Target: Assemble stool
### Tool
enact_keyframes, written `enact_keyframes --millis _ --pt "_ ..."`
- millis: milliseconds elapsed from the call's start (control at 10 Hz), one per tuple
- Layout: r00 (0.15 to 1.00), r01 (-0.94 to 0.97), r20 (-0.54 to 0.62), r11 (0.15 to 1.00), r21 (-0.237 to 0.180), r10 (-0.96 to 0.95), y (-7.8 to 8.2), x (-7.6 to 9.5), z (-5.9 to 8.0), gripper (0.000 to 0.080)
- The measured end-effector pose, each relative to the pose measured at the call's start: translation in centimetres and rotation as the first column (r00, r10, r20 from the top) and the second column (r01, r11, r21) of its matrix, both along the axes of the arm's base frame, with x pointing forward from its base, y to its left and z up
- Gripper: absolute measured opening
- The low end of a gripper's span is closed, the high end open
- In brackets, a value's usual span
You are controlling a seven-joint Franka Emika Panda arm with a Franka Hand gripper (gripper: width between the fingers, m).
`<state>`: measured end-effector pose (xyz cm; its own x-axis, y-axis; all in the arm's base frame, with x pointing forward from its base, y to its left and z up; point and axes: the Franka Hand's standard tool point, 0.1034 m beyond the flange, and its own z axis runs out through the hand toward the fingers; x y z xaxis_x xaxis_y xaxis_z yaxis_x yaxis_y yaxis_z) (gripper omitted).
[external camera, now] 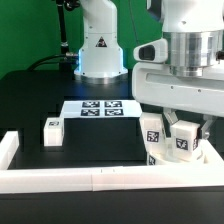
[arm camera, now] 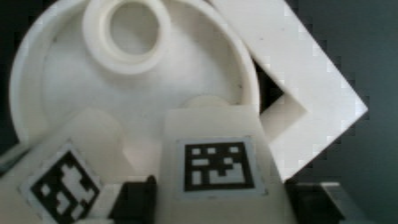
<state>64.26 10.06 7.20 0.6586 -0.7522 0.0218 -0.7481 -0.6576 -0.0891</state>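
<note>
The round white seat disc point(arm camera: 107, 110) lies below the wrist camera, with a raised ring point(arm camera: 134, 40) on it. My gripper point(arm camera: 226, 200) point(external camera: 186, 128) is shut on a white leg point(arm camera: 217, 150) point(external camera: 183, 143) that stands upright over the seat, tag facing out. The dark fingers point(arm camera: 139, 200) press both its sides. A second tagged leg point(arm camera: 63, 185) point(external camera: 152, 135) stands right beside it on the seat. The third leg point(external camera: 52, 130) rests on the black table at the exterior view's left. In the exterior view the seat is mostly hidden behind the legs and the rail.
The marker board point(external camera: 100, 107) lies flat at mid table. White border rails run along the front point(external camera: 100, 178) and the exterior view's left point(external camera: 8, 150). The arm's base point(external camera: 100, 50) stands at the back. A white corner rail point(arm camera: 311, 90) lies beside the seat.
</note>
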Motion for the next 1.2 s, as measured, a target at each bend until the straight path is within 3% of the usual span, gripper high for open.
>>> enact_keyframes --millis 200,500,700,900,1000,1200 --pt "0.997 0.076 -0.005 0.997 0.001 -0.076 0.22 -0.08 -0.01 0.0337" --pt "0.932 0.361 -0.024 0.932 0.039 -0.361 0.29 -0.10 -0.08 0.0337" --pt "0.752 0.659 -0.045 0.746 0.099 -0.658 0.54 -0.17 -0.17 0.0337" --pt "0.520 0.848 -0.079 0.502 0.171 -0.851 0.96 0.00 -0.24 0.0337" --pt "0.425 0.894 -0.096 0.401 0.198 -0.900 1.03 0.05 -0.24 0.0337" --pt "0.311 0.935 -0.119 0.281 0.215 -0.943 1.02 0.11 -0.23 0.0337"
